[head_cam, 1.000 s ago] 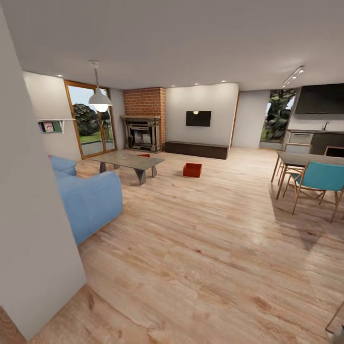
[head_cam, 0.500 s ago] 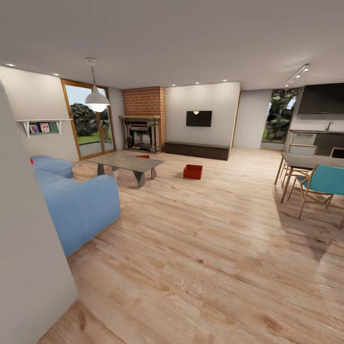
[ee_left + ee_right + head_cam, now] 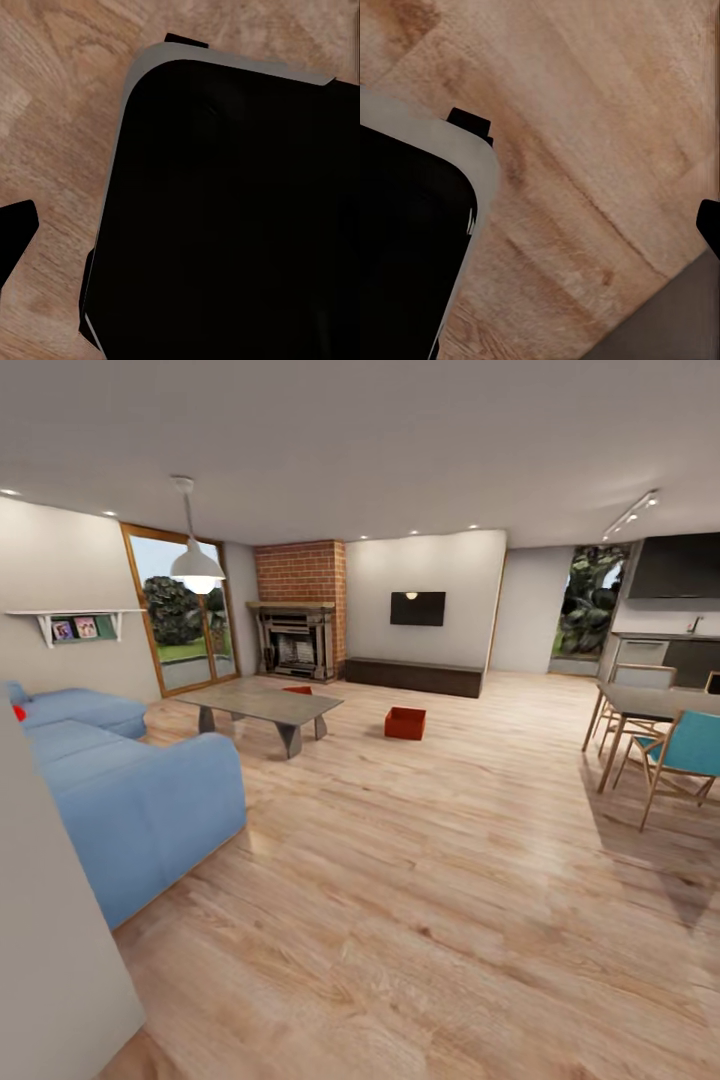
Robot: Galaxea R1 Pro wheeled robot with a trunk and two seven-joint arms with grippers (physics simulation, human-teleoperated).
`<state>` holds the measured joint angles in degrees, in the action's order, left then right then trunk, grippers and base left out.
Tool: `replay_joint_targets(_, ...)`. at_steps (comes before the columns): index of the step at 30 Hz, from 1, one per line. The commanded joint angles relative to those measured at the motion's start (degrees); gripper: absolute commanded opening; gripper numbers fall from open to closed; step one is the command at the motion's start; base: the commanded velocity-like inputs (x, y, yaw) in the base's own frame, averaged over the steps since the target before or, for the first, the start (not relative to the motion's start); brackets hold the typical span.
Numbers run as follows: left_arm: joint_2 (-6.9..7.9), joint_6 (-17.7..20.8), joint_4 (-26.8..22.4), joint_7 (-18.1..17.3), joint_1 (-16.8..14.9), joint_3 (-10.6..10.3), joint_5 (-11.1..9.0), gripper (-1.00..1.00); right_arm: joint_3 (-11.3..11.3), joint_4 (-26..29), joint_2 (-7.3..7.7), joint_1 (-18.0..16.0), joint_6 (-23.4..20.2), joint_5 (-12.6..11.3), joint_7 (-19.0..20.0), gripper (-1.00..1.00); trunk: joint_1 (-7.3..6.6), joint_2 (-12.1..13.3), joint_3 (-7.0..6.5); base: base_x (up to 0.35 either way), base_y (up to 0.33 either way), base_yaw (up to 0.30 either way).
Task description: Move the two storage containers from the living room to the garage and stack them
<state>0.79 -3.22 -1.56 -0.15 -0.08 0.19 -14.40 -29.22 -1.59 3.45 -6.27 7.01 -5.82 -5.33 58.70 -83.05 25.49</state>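
I am in the living room, over light wood planks. One orange-red storage container (image 3: 405, 722) sits open-topped on the floor in the middle distance, right of the coffee table (image 3: 262, 705). A sliver of the second storage container (image 3: 297, 688) peeks out behind that table, near the brick fireplace (image 3: 297, 640). Both are far from me. The wrist views look down on plank floor and my dark base (image 3: 240, 225), with a black tip at the picture edge (image 3: 15, 229) that may be a finger; how the jaws stand is unclear. The garage is out of view.
A blue corner sofa (image 3: 130, 790) stands at the left, and a grey wall corner (image 3: 50, 930) is close at the near left. A dining table (image 3: 655, 702) with a teal chair (image 3: 690, 750) is at the right. Wide wood floor lies between me and the containers.
The whole head view has shifted: the near left wall takes up less of the picture and more of the sofa shows, so the camera has moved. The containers lie where they were.
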Motion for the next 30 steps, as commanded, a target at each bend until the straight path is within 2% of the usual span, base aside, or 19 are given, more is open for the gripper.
replay_joint_targets(1, 0.0, -0.11, -0.02, 0.0, -0.01, -0.01, -0.28, 1.0, -0.49, -0.17, -0.03, -0.06, 0.36, -0.59, -0.03, 1.0, 0.03, -0.02, 0.05, 0.326, 0.0, 0.0)
replay_joint_targets(30, 0.0, -0.16, -0.01, -0.02, -0.01, -0.01, -0.28, 1.0, -0.49, -0.17, -0.2, -0.06, 0.28, -0.63, -0.03, 1.0, 0.03, -0.02, -0.25, 0.326, 0.0, -0.026)
